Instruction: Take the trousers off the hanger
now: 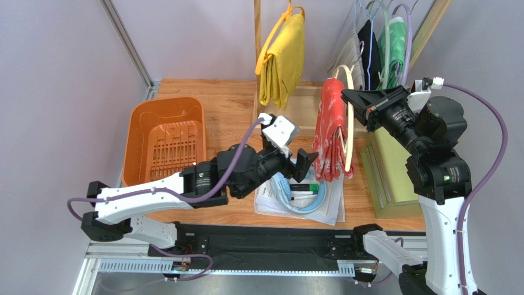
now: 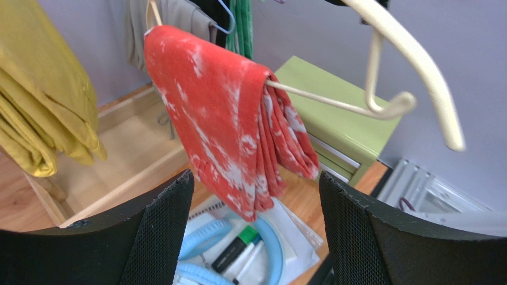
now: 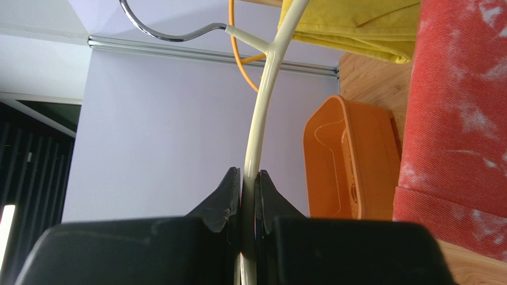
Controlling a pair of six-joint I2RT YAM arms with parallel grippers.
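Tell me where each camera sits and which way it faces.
Top external: above and behind the bases, looking down on the table; both arms show.
Left wrist: faces the trousers draped on the hanger; left gripper open at bottom.
Right wrist: looks along the hanger's arm; right gripper clamped on it.
Shared: all three see trousers and hanger.

I can read no word, number or brand anywhere. A small green sticker (image 1: 201, 177) sits on my left arm (image 1: 154, 196) and a second sticker (image 1: 453, 178) on my right arm (image 1: 444, 236), both too small to make out. The dark marker (image 2: 231, 252) with the green cap is too blurred to read. The paper sheets (image 1: 330, 212) show no legible lines. The whitish marks on the trousers (image 2: 226, 124) are pattern, not letters.
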